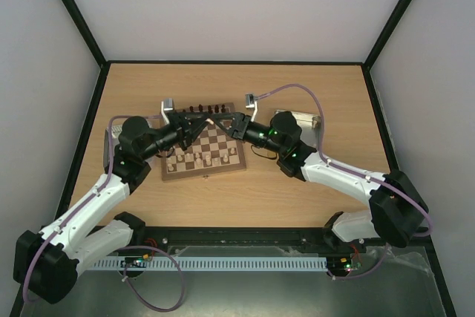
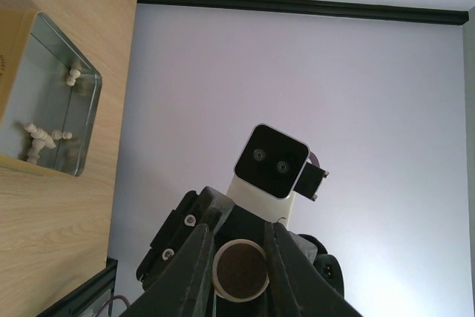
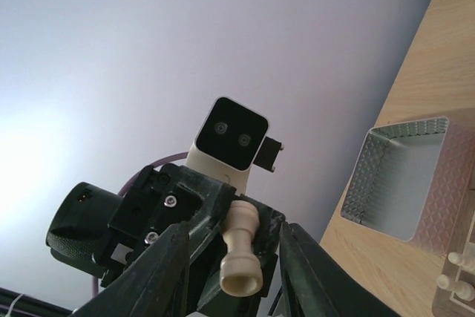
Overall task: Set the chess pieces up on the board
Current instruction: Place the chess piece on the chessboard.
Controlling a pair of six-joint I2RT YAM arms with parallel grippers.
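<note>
Over the far half of the board (image 1: 204,173), my two grippers meet tip to tip. My left gripper (image 1: 208,119) is shut on a cream chess piece (image 1: 214,119). In the left wrist view the piece's round dark base (image 2: 240,269) is pinched between my left gripper's (image 2: 240,256) fingers. In the right wrist view the same piece (image 3: 242,252) juts out between my right gripper's (image 3: 236,272) fingers, with a gap on each side. My right gripper (image 1: 224,122) is open around it. Cream pieces (image 1: 209,158) stand on the board's near rows.
Dark pieces (image 1: 205,108) line the board's far row. A metal tin (image 1: 306,119) with a few cream pieces lies right of the board, also seen in the left wrist view. Another, empty tin (image 2: 52,102) lies at the left, partly under my left arm (image 1: 111,136).
</note>
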